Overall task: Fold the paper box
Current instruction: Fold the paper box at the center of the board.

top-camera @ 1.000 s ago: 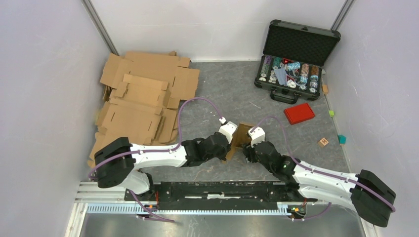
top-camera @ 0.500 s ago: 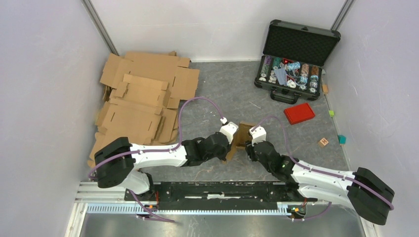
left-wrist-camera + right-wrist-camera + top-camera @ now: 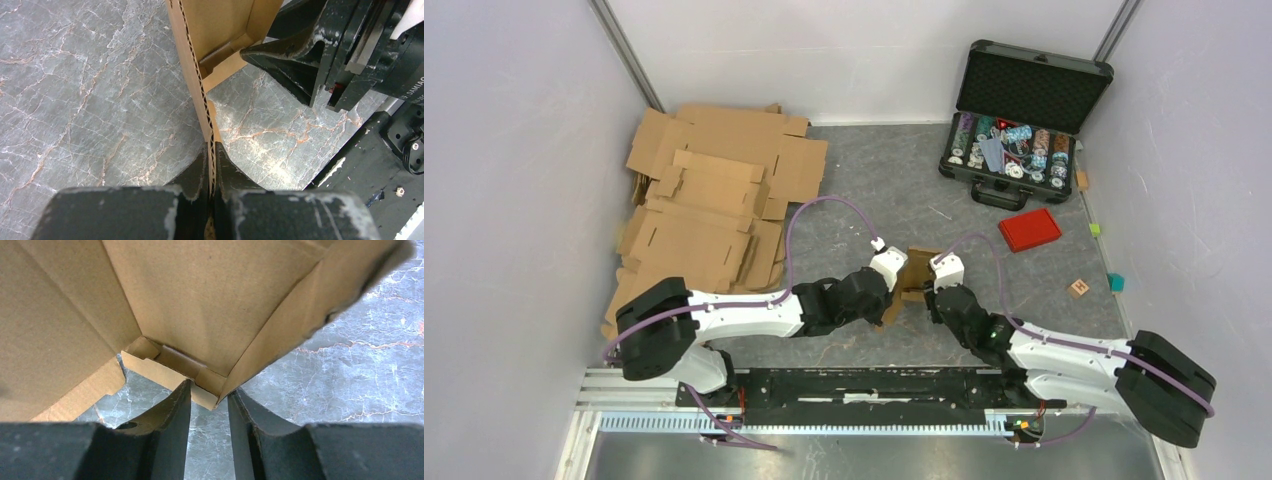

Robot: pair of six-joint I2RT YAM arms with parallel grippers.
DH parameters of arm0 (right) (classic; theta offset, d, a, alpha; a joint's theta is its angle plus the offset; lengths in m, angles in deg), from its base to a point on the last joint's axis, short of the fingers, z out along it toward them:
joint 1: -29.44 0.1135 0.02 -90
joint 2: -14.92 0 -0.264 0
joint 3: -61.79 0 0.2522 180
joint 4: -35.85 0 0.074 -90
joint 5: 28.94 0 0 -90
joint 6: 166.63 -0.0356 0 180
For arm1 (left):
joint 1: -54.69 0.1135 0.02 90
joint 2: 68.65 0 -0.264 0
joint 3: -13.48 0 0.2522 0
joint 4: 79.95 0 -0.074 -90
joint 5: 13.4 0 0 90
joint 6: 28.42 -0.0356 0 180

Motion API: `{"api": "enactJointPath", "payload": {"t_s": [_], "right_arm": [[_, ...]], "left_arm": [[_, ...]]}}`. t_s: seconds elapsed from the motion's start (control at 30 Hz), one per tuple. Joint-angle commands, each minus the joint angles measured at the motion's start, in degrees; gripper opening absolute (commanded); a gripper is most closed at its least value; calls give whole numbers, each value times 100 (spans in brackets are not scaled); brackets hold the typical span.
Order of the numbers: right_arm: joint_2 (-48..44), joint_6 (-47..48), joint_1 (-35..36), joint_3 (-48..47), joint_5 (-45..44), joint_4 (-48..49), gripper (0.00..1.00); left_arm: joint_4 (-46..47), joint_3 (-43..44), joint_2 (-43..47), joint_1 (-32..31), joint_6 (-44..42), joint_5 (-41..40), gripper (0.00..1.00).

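showing only a brown sliver from above, the paper box (image 3: 915, 268) sits mid-worktop (image 3: 864, 190), mostly covered by the two arms, which also hide both sets of fingertips in that view. far left, a heap of flat cardboard sheets (image 3: 709, 200) lies stacked, its lower layers covered. the left pincer (image 3: 212, 150) is clamped tight on the near edge of one upright box wall, and the corrugated edge runs up from between its fingers. the box top is cut off in that view. the right pincer (image 3: 209, 390) stands partly open at the box's bottom corner, one finger on either side of a small folded tab. whether the pads press it i cannot tell. far right, an open black case (image 3: 1032, 90) holds rows of round chips (image 3: 1009, 145) in mixed colours, too small to sort. a red lid (image 3: 1029, 229) lies just in front of it.
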Motion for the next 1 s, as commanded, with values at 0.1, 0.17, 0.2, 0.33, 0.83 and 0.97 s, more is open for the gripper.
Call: {"api": "enactJointPath", "payload": {"t_s": [0.1,0.17,0.2,0.33,0.83,0.97], "right_arm": [[139,-275,11,53,-138,640,35],[203,-273,8,55,-148,703,34],[236,-278,16,57,-152,730,34],[486,-307,11,-25,-203,782,33],[1048,-374,14,-148,-266,701,31],[1130,-413,15,-119,-208,748,30]], "left_arm": [[274,216,-142,-51,-81,542,2],[296,225,-143,-57,-66,571,2],[305,218,-140,-51,-49,580,2],[335,216,-145,-58,-10,605,2],[725,199,-323,-51,219,1024,2],[769,225,-350,-59,259,1084,2]]}}
